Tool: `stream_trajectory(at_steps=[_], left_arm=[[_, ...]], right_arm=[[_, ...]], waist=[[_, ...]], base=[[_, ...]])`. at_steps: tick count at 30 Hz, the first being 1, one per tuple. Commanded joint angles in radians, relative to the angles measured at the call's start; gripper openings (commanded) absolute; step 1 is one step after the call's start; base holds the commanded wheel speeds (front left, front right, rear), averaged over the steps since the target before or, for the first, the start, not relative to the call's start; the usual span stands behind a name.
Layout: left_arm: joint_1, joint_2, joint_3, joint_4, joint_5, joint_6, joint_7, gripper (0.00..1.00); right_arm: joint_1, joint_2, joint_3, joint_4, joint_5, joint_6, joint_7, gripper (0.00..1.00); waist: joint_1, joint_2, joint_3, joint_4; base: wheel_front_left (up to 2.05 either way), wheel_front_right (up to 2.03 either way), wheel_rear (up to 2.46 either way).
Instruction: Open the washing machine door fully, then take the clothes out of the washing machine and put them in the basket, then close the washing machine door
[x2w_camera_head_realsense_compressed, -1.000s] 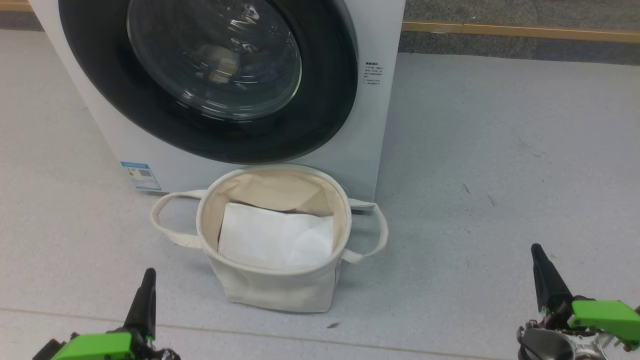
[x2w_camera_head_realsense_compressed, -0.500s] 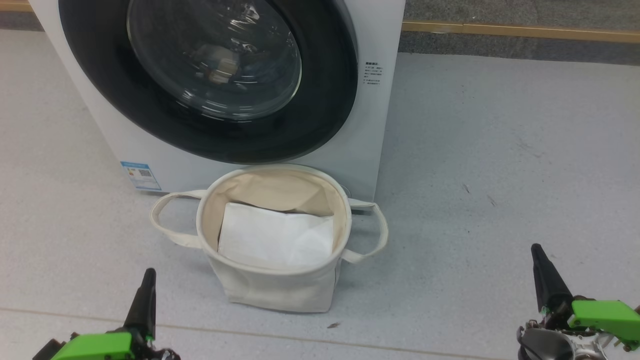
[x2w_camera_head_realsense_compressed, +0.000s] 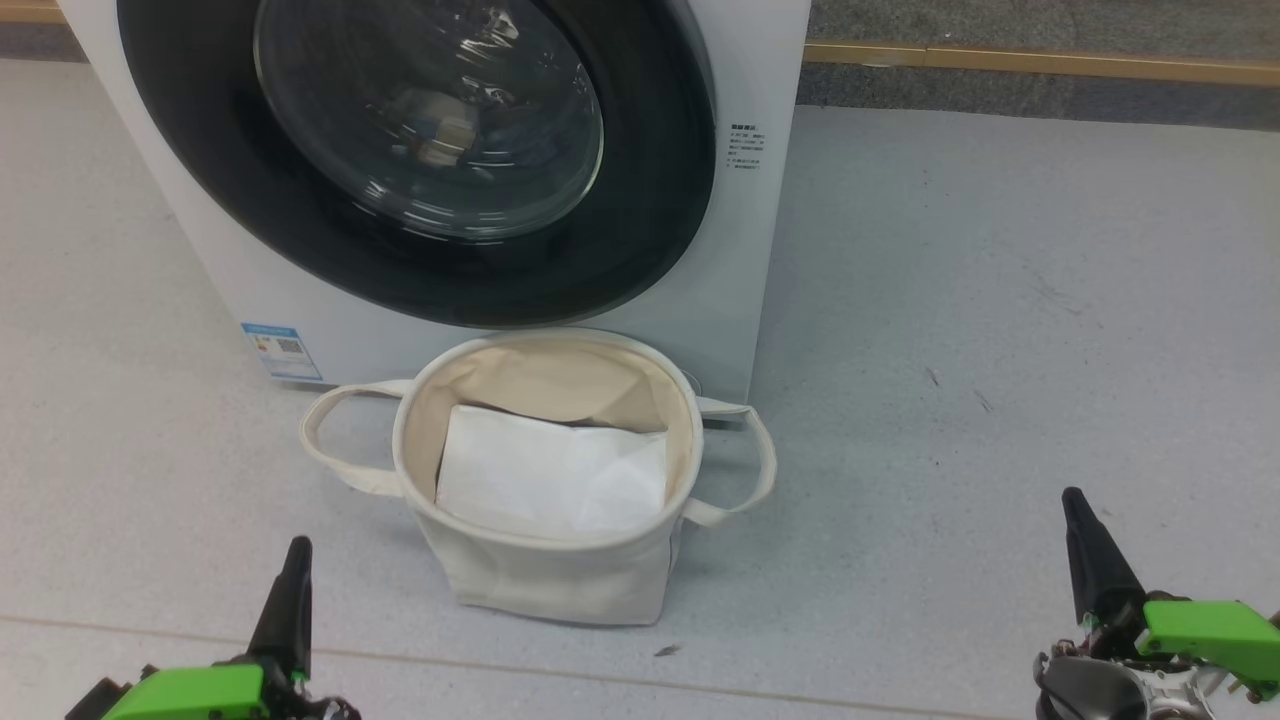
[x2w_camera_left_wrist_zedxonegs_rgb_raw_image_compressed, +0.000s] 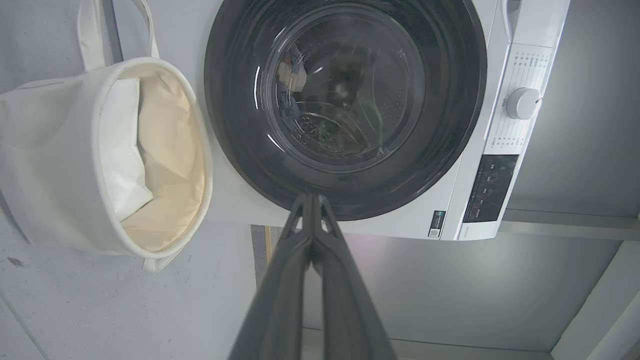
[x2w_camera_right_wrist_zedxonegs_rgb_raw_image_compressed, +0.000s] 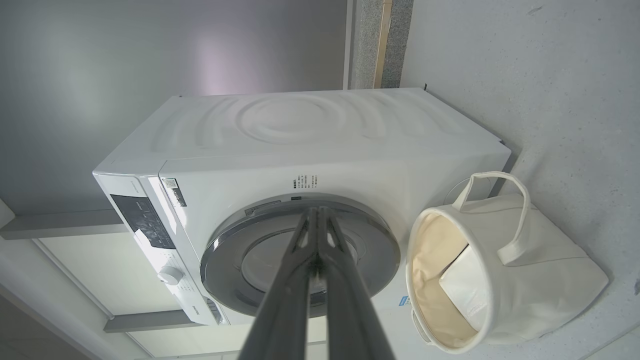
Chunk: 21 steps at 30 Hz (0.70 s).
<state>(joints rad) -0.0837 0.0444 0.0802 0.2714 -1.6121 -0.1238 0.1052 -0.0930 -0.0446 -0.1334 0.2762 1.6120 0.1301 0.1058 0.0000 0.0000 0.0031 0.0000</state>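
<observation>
Head view: the glossy black-rimmed round glass washing machine door (x2w_camera_head_realsense_compressed: 430, 130), at twelve o'clock, is shut, with the soft cream canvas basket (x2w_camera_head_realsense_compressed: 550, 580) just below it. The left gripper (x2w_camera_head_realsense_compressed: 295, 560) at seven and the right gripper (x2w_camera_head_realsense_compressed: 1080, 520) at five are both pinched closed and empty. The swinging door may snag the basket.

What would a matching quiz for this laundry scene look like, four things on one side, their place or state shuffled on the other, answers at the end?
Column one
1. washing machine door
2. basket
3. left gripper
4. white sheet

Column two
A. lying inside the basket
B. closed against the front of the washing machine
C. fingers pressed together, holding nothing
D. standing on the floor just in front of the washing machine

Pairs: 1-B, 2-D, 3-C, 4-A
</observation>
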Motion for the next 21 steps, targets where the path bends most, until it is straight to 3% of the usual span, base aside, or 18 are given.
stream_trajectory(at_steps=[1, 6, 7, 17, 21], left_arm=[[-0.024, 0.006, 0.033, -0.027, 0.003, -0.007, 0.008, 0.00], [-0.024, 0.006, 0.033, -0.027, 0.003, -0.007, 0.008, 0.00], [0.000, 0.000, 0.000, 0.001, 0.000, 0.001, 0.000, 1.00], [0.013, -0.002, 0.001, 0.049, -0.002, 0.014, -0.015, 1.00], [0.010, -0.002, 0.003, 0.040, -0.003, 0.022, -0.023, 1.00]], right_arm=[[-0.015, -0.006, 0.020, -0.031, -0.003, 0.001, 0.007, 0.00], [-0.015, -0.006, 0.020, -0.031, -0.003, 0.001, 0.007, 0.00], [0.000, 0.000, 0.000, 0.002, 0.000, 0.000, 0.000, 1.00], [0.002, 0.005, 0.018, 0.060, 0.028, 0.000, -0.018, 1.00], [-0.007, 0.004, 0.030, 0.057, 0.042, 0.000, -0.029, 1.00]], waist=[[0.0000, 0.0000, 0.000, 0.000], [0.0000, 0.0000, 0.000, 0.000], [0.0000, 0.0000, 0.000, 0.000], [0.0023, 0.0000, -0.003, 0.002], [0.0003, 0.0000, -0.002, 0.003]], base=[[0.00, 0.00, 0.00], [0.00, 0.00, 0.00], [0.00, 0.00, 0.00], [0.00, 0.00, 0.00], [0.00, 0.00, 0.00]])
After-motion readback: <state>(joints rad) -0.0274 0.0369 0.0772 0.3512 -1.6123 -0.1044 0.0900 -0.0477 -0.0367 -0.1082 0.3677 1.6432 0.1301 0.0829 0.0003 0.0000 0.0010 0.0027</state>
